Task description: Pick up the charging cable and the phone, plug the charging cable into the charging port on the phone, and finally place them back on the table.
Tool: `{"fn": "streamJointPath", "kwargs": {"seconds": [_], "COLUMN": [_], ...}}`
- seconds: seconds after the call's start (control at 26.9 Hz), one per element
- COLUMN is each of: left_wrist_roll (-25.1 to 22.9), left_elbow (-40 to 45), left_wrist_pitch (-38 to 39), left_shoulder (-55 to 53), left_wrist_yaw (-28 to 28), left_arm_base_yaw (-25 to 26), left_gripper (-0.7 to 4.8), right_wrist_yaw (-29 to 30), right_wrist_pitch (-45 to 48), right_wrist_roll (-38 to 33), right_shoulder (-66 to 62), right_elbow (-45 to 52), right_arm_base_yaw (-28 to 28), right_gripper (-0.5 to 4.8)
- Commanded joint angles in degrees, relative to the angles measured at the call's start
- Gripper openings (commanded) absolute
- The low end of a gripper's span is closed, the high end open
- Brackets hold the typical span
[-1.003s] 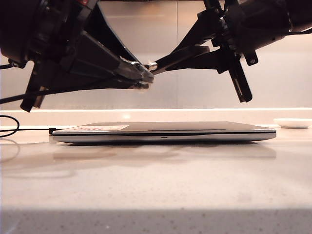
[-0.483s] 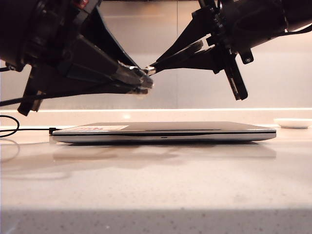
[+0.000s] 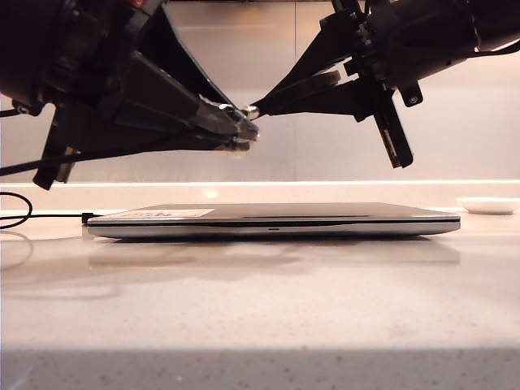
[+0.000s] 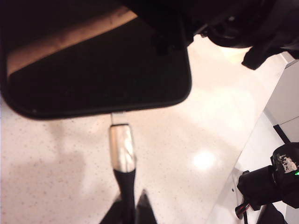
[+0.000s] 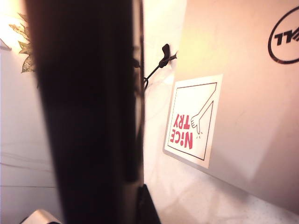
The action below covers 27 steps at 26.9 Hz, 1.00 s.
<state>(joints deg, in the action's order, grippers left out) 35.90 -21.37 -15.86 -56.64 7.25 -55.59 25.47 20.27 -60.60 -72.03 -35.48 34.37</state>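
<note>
Above the laptop, both grippers meet in mid-air. My left gripper (image 3: 240,130) (image 4: 131,211) is shut on the charging cable (image 4: 126,184), just behind its silvery connector (image 4: 121,148). The connector's narrow tip touches the bottom edge of the phone (image 4: 98,70); I cannot tell how deep it sits. My right gripper (image 3: 272,103) comes in from the right, shut on the phone (image 3: 302,95), which shows edge-on there. In the right wrist view the phone (image 5: 84,116) is a dark slab filling the left half, with one finger (image 5: 147,207) beside it. The pale speckled table (image 3: 260,317) lies below.
A closed silver laptop (image 3: 276,221) (image 5: 243,116) with a white-and-red sticker (image 5: 194,121) lies under both grippers. Another black cord (image 3: 18,213) with a small black plug (image 5: 164,52) runs to the laptop's left end. A white dish (image 3: 488,205) sits far right. A dark camera rig (image 4: 273,184) stands beside the table.
My right gripper with the phone has shifted only slightly. The left gripper has hardly shifted, and the connector tip stays at the phone's edge.
</note>
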Motion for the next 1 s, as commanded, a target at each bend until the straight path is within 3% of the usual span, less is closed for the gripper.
{"fn": "streamJointPath", "kwargs": {"seconds": [0.04, 0.48, 0.63, 0.85, 0.93, 1.0], "left_wrist_roll": [0.1, 0.1, 0.1, 0.1, -0.3, -1.9], "left_elbow": [-0.3, -0.3, -0.3, -0.8, -1.0, -1.6], "left_wrist_pitch": [-3.1, -3.6, -3.6, -3.5, -3.5, -2.8], "left_shoulder": [0.1, 0.1, 0.1, 0.6, 1.5, 3.0], "left_wrist_yaw": [-0.6, -0.6, -0.6, -0.6, -0.6, -0.6], "left_arm_base_yaw": [0.3, 2.9, 2.9, 2.9, 2.9, 3.0], "left_gripper": [-0.06, 0.03, 1.27, 1.32, 1.57, 1.11], "right_wrist_yaw": [3.0, 2.8, 0.9, -3.8, -3.8, -3.3], "right_wrist_pitch": [1.8, 1.9, 2.0, 2.4, 1.4, -1.5], "right_wrist_roll": [-2.1, -0.2, 0.9, 3.5, 3.9, 5.8], "right_shoulder": [0.5, 0.5, 0.5, 0.6, 0.7, 1.5], "right_elbow": [-0.4, -0.4, -0.4, -0.5, -0.5, -0.5], "right_arm_base_yaw": [0.3, 0.3, 0.3, -1.0, -3.1, -6.9], "right_gripper": [-0.06, -0.06, -0.06, -0.06, -0.06, -0.06]}}
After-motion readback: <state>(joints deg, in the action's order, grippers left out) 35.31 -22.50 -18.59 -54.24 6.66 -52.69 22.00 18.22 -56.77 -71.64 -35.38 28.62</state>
